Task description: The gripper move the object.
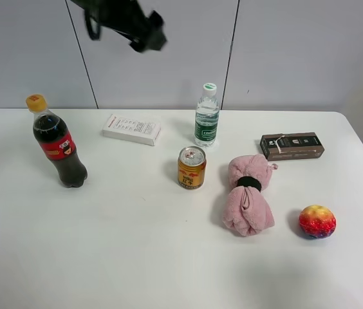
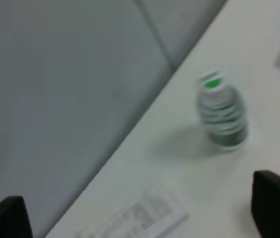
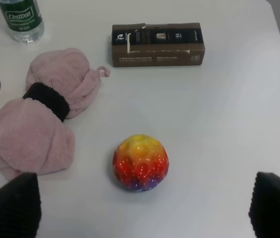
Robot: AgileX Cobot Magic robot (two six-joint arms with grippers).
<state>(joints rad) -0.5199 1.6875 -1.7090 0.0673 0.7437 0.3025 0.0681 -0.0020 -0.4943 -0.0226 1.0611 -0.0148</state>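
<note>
Table (image 1: pixel 136 257): white, is carrying everything listed below.
Cola bottle (image 1: pixel 59 151): is standing upright near the left edge, yellow cap on, dark drink filling it almost to the neck.
Towel bundle (image 1: pixel 249 196): pink, is lying on its side right of centre, with a black band (image 1: pixel 249 184) squeezing its middle. It is sitting between the can and the ball, just in front of the brown box, and neither gripper is touching it.
Water bottle (image 1: pixel 207 119): is standing upright at the back, green cap on and green label showing. The contents are looking clear, but the level is hard to read.
White box (image 1: pixel 132 129): is lying flat and closed at the back, left of the water bottle.
Brown box (image 1: pixel 292 146): is lying flat and closed behind the towel bundle.
Can (image 1: pixel 192 168): gold, is standing upright just left of the towel bundle.
Ball (image 1: pixel 317 221): red and yellow, is resting right of the towel bundle, apart from it.
Left gripper (image 2: pixel 140 212): is hanging high above the table's back edge. The view is blurred, but the jaws seem to be spread wide and holding nothing.
Right gripper (image 3: pixel 143 206): is looking down on the ball and towel bundle from above, with the jaws spread wide and holding nothing.
</note>
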